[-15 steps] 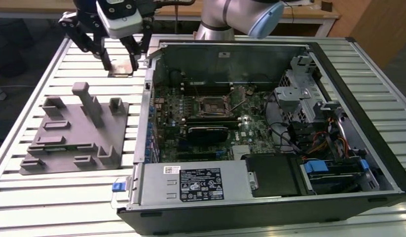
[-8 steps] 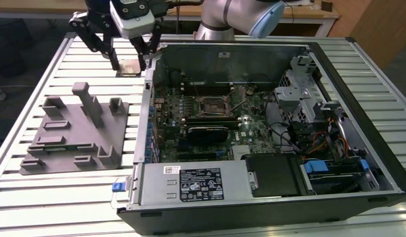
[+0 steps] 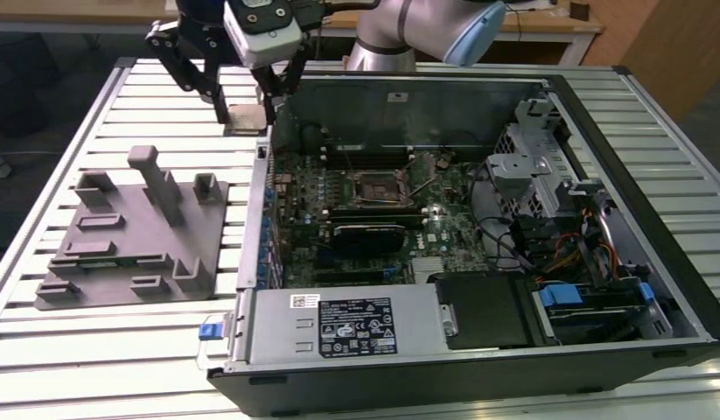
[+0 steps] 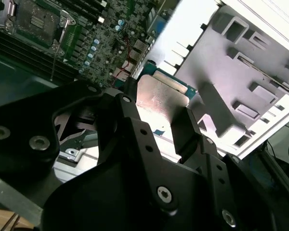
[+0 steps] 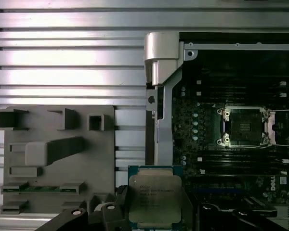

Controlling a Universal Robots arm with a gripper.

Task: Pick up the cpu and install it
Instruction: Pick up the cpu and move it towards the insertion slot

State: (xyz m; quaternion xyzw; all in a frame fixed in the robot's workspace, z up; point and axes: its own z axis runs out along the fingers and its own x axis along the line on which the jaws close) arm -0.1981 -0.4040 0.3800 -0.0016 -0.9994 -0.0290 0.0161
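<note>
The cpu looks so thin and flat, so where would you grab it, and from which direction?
By two opposite side edges, coming straight down from above. The cpu sits level with its broad silver top facing up, so only its thin rim offers opposed faces to pinch. The gripper is placed that way, straddling it from above, beside the computer case.
</note>
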